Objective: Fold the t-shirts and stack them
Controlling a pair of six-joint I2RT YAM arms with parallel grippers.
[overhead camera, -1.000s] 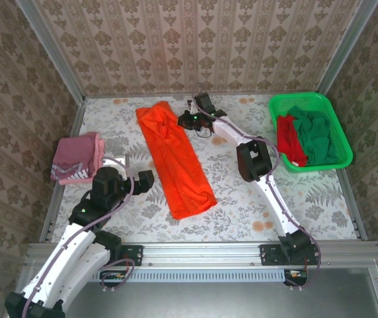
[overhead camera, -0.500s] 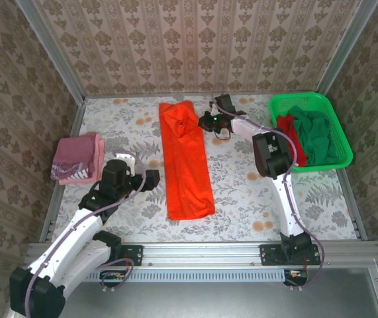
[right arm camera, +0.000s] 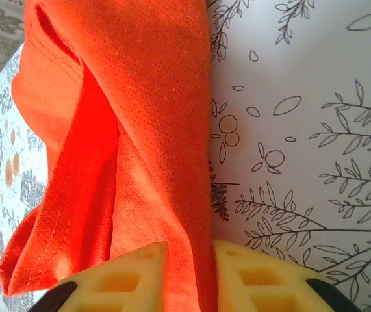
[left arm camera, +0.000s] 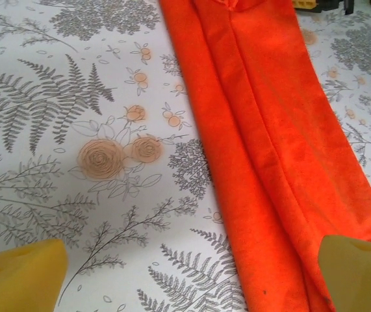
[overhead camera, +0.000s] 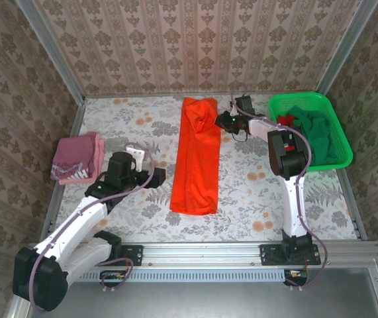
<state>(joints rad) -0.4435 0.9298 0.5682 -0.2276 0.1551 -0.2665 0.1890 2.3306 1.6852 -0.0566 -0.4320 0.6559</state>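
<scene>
A bright orange t-shirt (overhead camera: pixel 198 156) lies folded into a long narrow strip down the middle of the table, its collar end at the far side. My right gripper (overhead camera: pixel 223 121) is at that far end, on the strip's right edge. In the right wrist view its yellow fingers (right arm camera: pixel 127 276) stand a little apart, open, with the edge of the orange t-shirt (right arm camera: pixel 146 97) lying between them. My left gripper (overhead camera: pixel 159 177) hovers wide open just left of the strip's near end. The left wrist view has the orange t-shirt (left arm camera: pixel 282 130) passing the right finger (left arm camera: pixel 357 270).
A folded pink-maroon t-shirt (overhead camera: pixel 77 158) sits at the table's left edge. A bright green mesh basket (overhead camera: pixel 339 136) at the far right holds a dark green t-shirt (overhead camera: pixel 318 132) and a red t-shirt (overhead camera: pixel 283 120). Patterned walls close in three sides.
The right gripper dragged the orange shirt's far end to the right, straightening the strip, and its fingers have parted. The left arm reached toward the strip's near end.
</scene>
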